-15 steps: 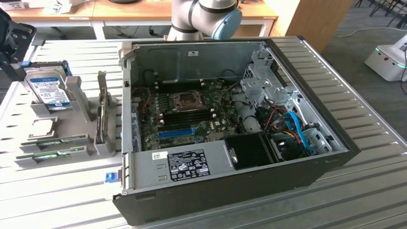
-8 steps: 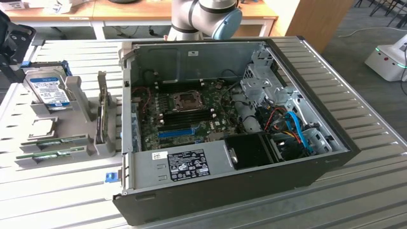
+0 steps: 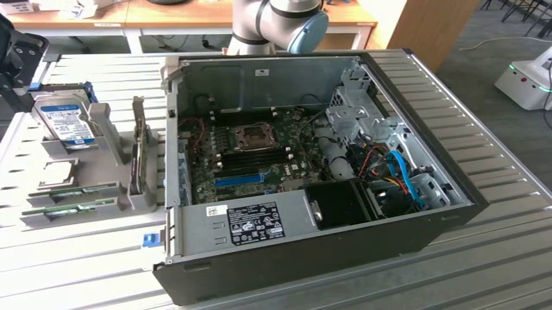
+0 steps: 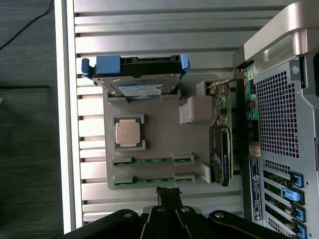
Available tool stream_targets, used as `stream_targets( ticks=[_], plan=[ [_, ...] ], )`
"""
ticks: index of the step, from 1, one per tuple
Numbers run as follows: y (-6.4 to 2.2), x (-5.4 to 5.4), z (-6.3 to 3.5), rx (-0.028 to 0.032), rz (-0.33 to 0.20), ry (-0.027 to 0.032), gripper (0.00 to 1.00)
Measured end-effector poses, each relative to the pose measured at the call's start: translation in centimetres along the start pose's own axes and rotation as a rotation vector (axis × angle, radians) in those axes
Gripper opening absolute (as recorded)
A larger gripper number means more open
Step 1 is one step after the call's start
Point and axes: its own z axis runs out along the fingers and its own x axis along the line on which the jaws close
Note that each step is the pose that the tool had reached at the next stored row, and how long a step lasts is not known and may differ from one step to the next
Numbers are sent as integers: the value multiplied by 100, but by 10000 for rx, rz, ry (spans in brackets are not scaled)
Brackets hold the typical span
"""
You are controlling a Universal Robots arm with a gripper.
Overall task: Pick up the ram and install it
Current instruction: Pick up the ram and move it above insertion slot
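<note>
Slatted grey metal bench [image 3: 500, 213]. Wooden desks [image 3: 172, 14] stand behind it. Grey carpeted floor [image 3: 483, 58]. White unit [image 3: 524, 82], green-lit, at the exterior view's right.

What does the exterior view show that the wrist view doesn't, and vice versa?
Exterior view: the inside of the open computer case, with its motherboard, and the arm's base. Wrist view: the shut gripper and the case's rear grille. Both: the grey holder carrying two ram sticks, a processor chip and the blue-labelled hard drive.
</note>
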Motion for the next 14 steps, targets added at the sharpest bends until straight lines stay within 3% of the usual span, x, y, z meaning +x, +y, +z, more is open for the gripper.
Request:
stream_targets(
  ticks=[8, 14],
  plan=[
    [0, 0, 0, -4, -234, 11, 11],
    [0, 0, 2, -22, -1126, 50, 11]
  ],
)
